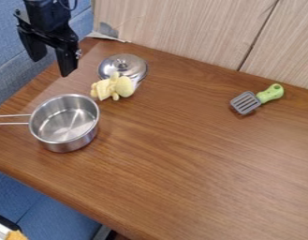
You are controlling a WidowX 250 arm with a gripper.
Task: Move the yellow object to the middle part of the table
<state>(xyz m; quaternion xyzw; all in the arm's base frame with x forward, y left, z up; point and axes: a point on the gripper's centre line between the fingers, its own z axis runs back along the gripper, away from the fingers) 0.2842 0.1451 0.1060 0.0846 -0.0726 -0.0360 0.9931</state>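
Observation:
High at the upper left, my gripper (pixel 51 60) hangs over the table's back left corner, its two black fingers spread apart with nothing between them. The yellow object (pixel 113 87), a soft plush-like thing, lies on the brown wooden table (pixel 200 164) to the right of and below the gripper. It sits right in front of a shiny metal lid and covers part of its near edge. Whether the two touch, I cannot tell.
A steel saucepan (pixel 65 123) stands at the left, its handle pointing to the left edge. Behind the yellow object is the metal lid (pixel 123 65). A spatula with a green handle (pixel 270 93) lies at the right. A wooden panel (pixel 181 33) borders the table's back.

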